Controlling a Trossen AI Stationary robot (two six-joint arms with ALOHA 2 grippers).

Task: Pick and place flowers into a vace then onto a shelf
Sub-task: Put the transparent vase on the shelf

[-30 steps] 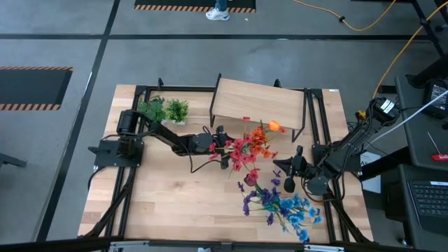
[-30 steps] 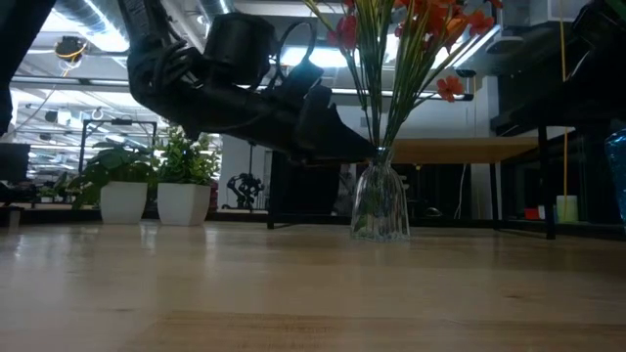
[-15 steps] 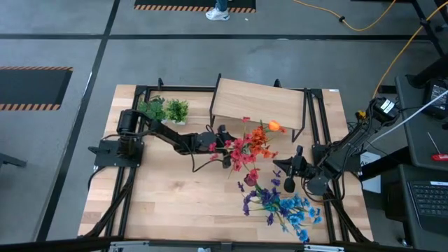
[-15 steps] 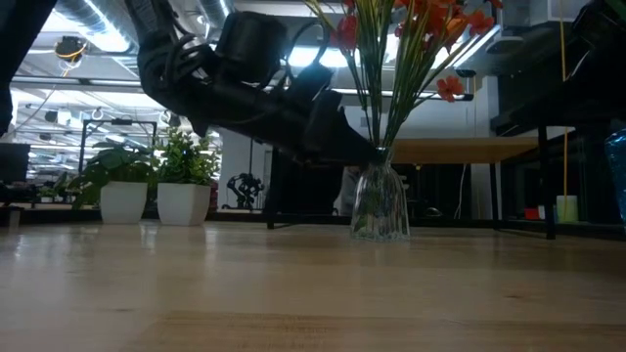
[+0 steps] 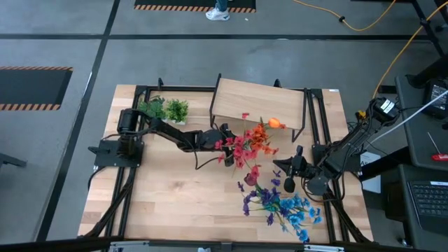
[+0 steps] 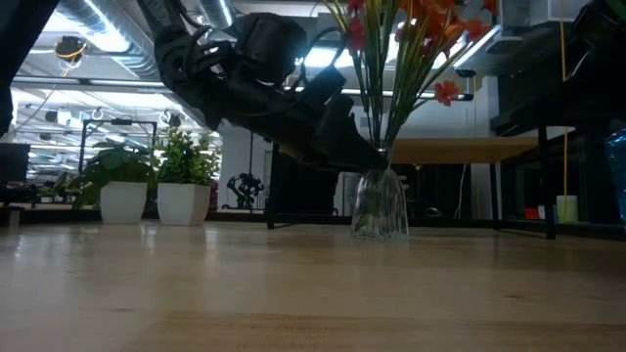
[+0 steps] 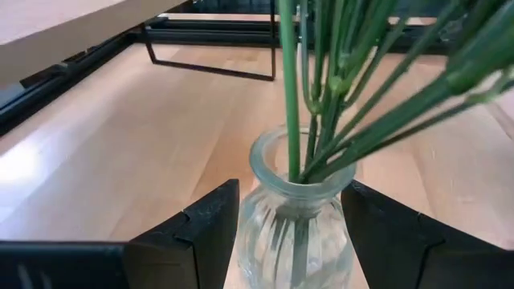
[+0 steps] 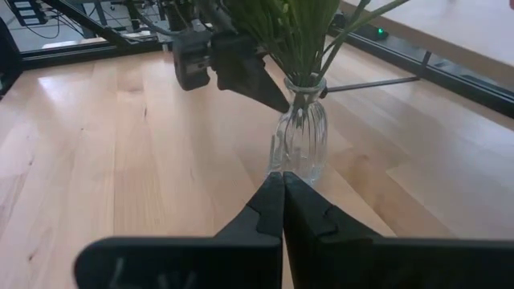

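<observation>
From above, the left pincer [image 5: 225, 137] reaches across the counter [image 5: 168, 189] to the vase of flowers [image 5: 250, 143], which stands just near of the shelf [image 5: 259, 100], while the right pincer [image 5: 289, 169] waits to the right beside blue and purple flowers [image 5: 280, 204]. At counter height the vase [image 6: 380, 203] stands upright, stems rising straight up, the left pincer coming at its neck from the left. The left wrist view shows its fingers [image 7: 205, 229] apart on either side of the vase [image 7: 293, 225], not clamped, and the right wrist view shows the right pincer [image 8: 283, 205] closed, empty, farther off.
</observation>
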